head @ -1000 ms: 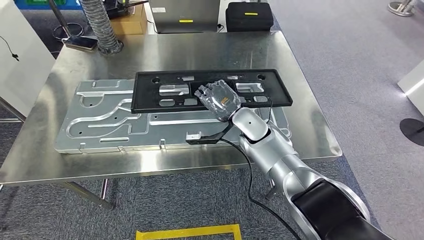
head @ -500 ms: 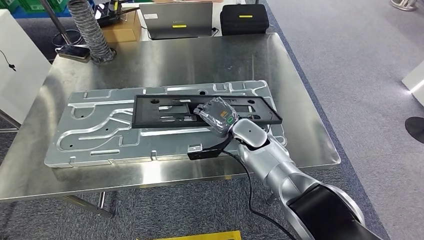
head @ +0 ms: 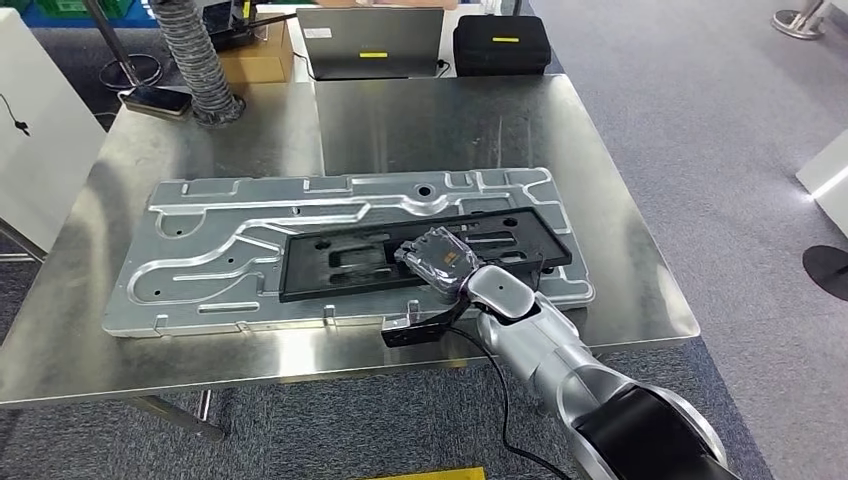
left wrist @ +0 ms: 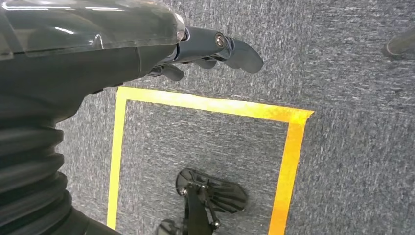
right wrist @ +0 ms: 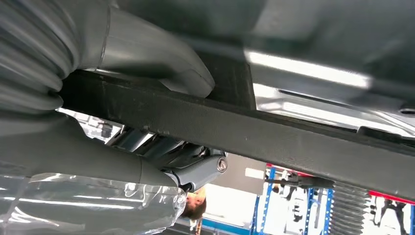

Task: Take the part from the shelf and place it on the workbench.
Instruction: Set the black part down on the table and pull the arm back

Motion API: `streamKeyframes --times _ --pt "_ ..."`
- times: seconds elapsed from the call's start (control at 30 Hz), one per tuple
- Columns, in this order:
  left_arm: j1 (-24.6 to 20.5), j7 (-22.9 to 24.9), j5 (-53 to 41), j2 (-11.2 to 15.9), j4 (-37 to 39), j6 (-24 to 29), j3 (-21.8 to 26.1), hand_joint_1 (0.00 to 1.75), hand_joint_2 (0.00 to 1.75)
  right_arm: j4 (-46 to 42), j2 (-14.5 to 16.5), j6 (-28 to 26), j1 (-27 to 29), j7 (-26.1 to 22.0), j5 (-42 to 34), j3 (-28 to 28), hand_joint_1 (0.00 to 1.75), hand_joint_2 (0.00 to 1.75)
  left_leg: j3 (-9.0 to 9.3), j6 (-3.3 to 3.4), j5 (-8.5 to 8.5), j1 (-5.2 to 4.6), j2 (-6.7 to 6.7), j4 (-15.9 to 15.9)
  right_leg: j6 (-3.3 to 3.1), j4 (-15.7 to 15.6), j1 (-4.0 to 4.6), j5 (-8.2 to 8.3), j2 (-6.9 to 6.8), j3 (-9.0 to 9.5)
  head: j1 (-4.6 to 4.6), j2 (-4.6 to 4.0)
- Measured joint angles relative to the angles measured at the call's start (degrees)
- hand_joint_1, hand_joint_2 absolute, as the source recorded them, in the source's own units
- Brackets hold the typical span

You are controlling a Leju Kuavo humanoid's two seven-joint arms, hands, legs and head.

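Black plastic frame part [head: 420, 250] lies low over the aluminium plate [head: 220, 250] on the bench [head: 420, 120], gripped along its near edge by the right robot hand [head: 440, 258]. This looks like the placing step; next it likely needs setting flat, then letting go. The left robot hand [left wrist: 195, 49] hangs over the floor, fingers loosely curled, holding nothing.

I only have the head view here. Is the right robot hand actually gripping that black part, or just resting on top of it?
Observer: Gripping. The right wrist view shows the right robot hand with its thumb pressed on one face of the black part along its edge, and its fingers on the opposite face.
Operator: And where is the left robot hand?
Observer: The left wrist view has the left robot hand hanging over grey carpet, above a yellow tape outline, with nothing in its fingers.
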Motion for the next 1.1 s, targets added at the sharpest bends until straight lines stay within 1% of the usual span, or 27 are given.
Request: streamKeyframes --times 0.03,0.07,0.1,0.13,0.17,0.23,0.27,0.3,0.37,0.4,0.43,0.47,0.5,0.53,0.57,0.6,0.63,0.7,0.77,0.8,0.83,0.9,0.93,0.97,1.0,1.07,1.1 --pt "0.0 -0.1 0.0 0.0 0.0 0.0 0.0 0.00 1.75 0.1 0.0 0.4 -0.1 0.1 0.3 0.1 1.31 1.31 0.17 -0.04 -0.04 -0.04 -0.05 0.0 -0.56 -4.5 0.19 2.07 0.00 2.17 0.00 0.00" --pt "-0.1 -0.2 -0.1 -0.1 0.0 0.0 0.0 0.00 1.75 0.1 0.0 0.9 -0.3 0.2 0.6 0.1 0.87 0.87 0.29 -0.16 -0.09 -0.16 -0.08 -0.1 -1.11 -8.4 0.39 3.50 -0.09 4.08 0.00 0.00" --pt "-0.1 -0.4 0.0 -0.2 0.0 0.0 0.0 0.00 1.75 0.1 0.0 1.5 -0.4 0.4 1.0 0.2 0.44 0.44 0.35 -0.37 -0.11 -0.15 -0.10 -0.1 -1.59 -11.1 0.66 4.34 -0.19 5.42 0.01 0.01" --pt "-0.1 -0.5 0.1 -0.3 0.0 0.0 0.0 0.00 1.75 0.2 0.1 2.2 -0.5 0.6 1.4 0.4 0.00 0.00 0.39 -0.63 -0.11 -0.08 -0.10 -0.2 -1.95 -12.4 0.86 4.51 -0.28 5.99 0.01 0.01" --pt "-0.1 -0.7 0.2 -0.3 0.0 0.0 0.0 0.00 1.31 0.3 0.1 2.7 -0.5 0.9 1.8 0.5 0.00 0.00 0.45 -0.97 -0.05 -0.04 -0.09 -0.4 -2.11 -12.6 0.98 4.50 -0.35 6.04 0.01 0.01" --pt "-0.1 -1.1 0.5 -0.3 0.0 0.1 0.0 0.00 0.44 0.5 0.2 3.2 -0.4 1.4 2.3 0.8 0.00 0.00 0.67 -1.59 -0.04 -0.09 -0.05 -0.7 -2.36 -13.7 0.76 5.12 -0.36 6.47 0.01 0.02" --pt "-0.1 -1.2 0.5 -0.3 0.0 0.2 0.0 0.00 0.00 0.5 0.3 3.2 -0.5 1.6 2.5 0.9 0.00 0.00 0.42 -1.82 -0.72 -0.16 -0.02 0.1 -2.49 -14.4 0.52 5.53 -0.39 6.81 0.00 0.01" --pt "-0.1 -1.4 0.5 -0.2 0.0 0.3 0.0 0.00 0.00 0.5 0.4 3.1 -0.5 1.7 2.5 1.0 0.00 0.00 -0.36 -2.03 -2.05 -0.20 -0.01 2.0 -2.58 -15.0 0.27 5.90 -0.43 7.14 0.00 0.01" --pt "-0.1 -1.5 0.3 -0.2 0.0 0.7 0.0 0.00 0.00 0.6 0.5 2.9 -0.4 1.2 1.7 1.1 0.00 0.00 -3.42 -2.40 -5.88 -0.06 0.00 9.0 -2.76 -15.3 0.18 6.08 -0.46 7.28 -0.01 0.01" --pt "0.0 -1.4 0.1 -0.2 0.0 0.9 0.0 0.00 0.00 0.6 0.6 2.7 -0.2 0.3 0.6 1.1 0.00 0.00 -4.97 -2.62 -7.26 -0.01 0.00 12.5 -2.78 -15.2 0.21 6.03 -0.45 7.20 0.00 0.01" --pt "0.1 -1.2 0.0 -0.2 0.0 1.2 0.0 0.00 0.00 0.6 0.6 2.6 0.0 -0.9 -0.9 1.0 0.00 0.00 -5.84 -2.81 -7.67 0.05 0.01 14.4 -2.75 -15.0 0.22 5.96 -0.44 7.12 0.00 0.01" --pt "0.2 -1.0 -0.1 -0.2 0.0 1.4 0.0 0.00 0.00 0.5 0.7 2.7 0.2 -2.8 -3.5 0.7 0.00 0.00 -5.70 -2.99 -7.01 0.12 0.02 14.2 -2.67 -14.8 0.19 5.85 -0.41 7.05 0.00 0.01" --pt "0.2 -0.8 -0.1 -0.2 0.0 1.7 0.0 0.00 0.00 0.1 0.9 3.5 0.5 -5.1 -7.3 0.2 0.00 0.00 -4.38 -3.11 -5.34 0.21 0.04 11.7 -2.52 -14.4 0.13 5.66 -0.37 7.02 0.00 0.01" --pt "0.2 -0.6 -0.2 -0.2 0.0 1.8 0.0 0.00 0.00 -1.1 1.1 5.3 1.0 -7.6 -12.8 -0.4 0.00 0.00 -2.36 -3.22 -3.40 0.33 0.07 7.8 -2.29 -14.0 0.07 5.38 -0.33 6.96 0.00 0.02" --pt "0.1 -0.5 -0.3 -0.2 0.0 1.9 0.0 0.00 0.00 -3.4 1.3 8.2 1.7 -9.9 -20.7 -1.0 0.00 0.00 -0.43 -3.19 -2.07 0.30 0.04 4.1 -1.98 -13.4 0.13 5.03 -0.27 6.79 0.00 0.01" --pt "0.0 -0.3 -0.3 -0.2 0.0 2.0 0.0 0.00 0.00 -6.7 1.3 12.1 2.5 -11.5 -29.9 -1.3 0.00 0.00 0.89 -2.91 -1.28 0.31 -0.02 1.5 -1.67 -12.9 0.21 4.75 -0.24 6.55 0.00 0.01" --pt "0.0 -0.1 -0.4 -0.2 0.0 2.0 0.0 0.00 0.00 -10.7 1.2 16.3 3.3 -12.5 -39.9 -1.3 0.00 0.00 1.46 -2.54 -1.14 0.24 -0.09 0.3 -1.40 -12.5 0.33 4.56 -0.21 6.31 0.01 0.00" --pt "-0.1 0.2 -0.5 -0.3 0.0 2.0 0.0 0.00 0.00 -19.2 0.6 24.9 5.0 -13.2 -57.7 -1.2 0.00 0.00 1.34 -1.57 -1.23 0.08 -0.22 0.2 -0.93 -12.2 0.36 4.51 -0.20 6.06 0.01 0.01" --pt "-0.1 0.4 -0.4 -0.3 0.0 1.9 0.0 0.00 0.00 -28.3 -0.5 33.4 6.8 -13.0 -72.0 -1.9 0.00 0.00 1.29 -0.88 -1.05 0.14 -0.20 0.1 -0.31 -11.3 0.17 3.67 -0.22 5.71 0.00 0.02" --pt "-0.2 0.4 -0.3 -0.4 0.0 1.7 0.0 0.00 0.00 -33.3 -1.3 37.0 7.8 -12.9 -78.2 -2.7 0.00 0.00 1.27 -0.56 -0.98 0.24 -0.17 0.0 0.02 -9.4 0.07 2.39 -0.22 4.90 0.00 0.01" --pt "-0.3 0.4 -0.1 -0.4 0.0 1.6 0.0 0.00 0.00 -37.9 -2.1 39.6 8.8 -12.7 -83.1 -3.8 0.00 0.00 1.24 -0.32 -0.96 0.27 -0.15 0.0 0.32 -6.3 -0.06 0.57 -0.23 3.51 0.00 0.01" --pt "-0.3 0.1 0.4 -0.4 0.0 1.2 0.0 0.00 0.00 -46.4 -3.8 42.0 10.8 -12.5 -89.8 -6.9 0.00 0.00 1.18 -0.06 -1.00 0.20 -0.21 0.0 0.72 1.6 -0.21 -3.06 -0.23 -0.19 0.00 0.00" --pt "-0.2 -0.1 0.7 -0.4 0.0 1.0 0.0 0.00 0.00 -50.2 -4.8 41.8 11.8 -12.5 -91.3 -8.9 0.00 0.00 1.18 -0.01 -1.02 0.17 -0.26 0.0 0.79 4.2 -0.23 -3.73 -0.23 -1.49 0.00 0.01" --pt "-0.1 -0.5 1.1 -0.5 0.0 0.7 0.1 0.00 0.00 -54.2 -6.0 40.2 12.8 -12.6 -91.1 -11.6 0.00 0.00 1.20 0.01 -1.03 0.14 -0.34 0.0 0.75 4.6 -0.23 -3.25 -0.23 -1.78 0.00 0.00" --pt "0.1 -1.0 1.7 -0.5 0.0 0.4 0.3 0.00 0.00 -58.0 -7.1 37.0 13.6 -12.8 -88.7 -14.8 0.00 0.00 1.23 0.02 -1.05 0.10 -0.43 0.0 0.58 2.6 -0.21 -1.66 -0.24 -0.91 0.00 0.00" --pt "0.3 -2.2 3.3 -0.7 0.0 -0.2 0.8 0.00 0.00 -65.3 -9.1 25.1 14.7 -13.2 -77.4 -22.5 0.00 0.00 1.31 -0.02 -1.07 0.00 -0.57 0.0 -0.08 -5.9 0.01 2.39 -0.31 3.04 0.00 0.00" --pt "0.3 -2.7 4.0 -0.8 0.0 -0.4 1.2 0.00 0.00 -68.1 -9.9 18.4 15.2 -13.2 -70.7 -26.5 0.00 0.00 1.34 -0.11 -1.10 -0.09 -0.64 0.0 -0.42 -9.6 0.23 3.76 -0.42 4.73 0.00 0.01"
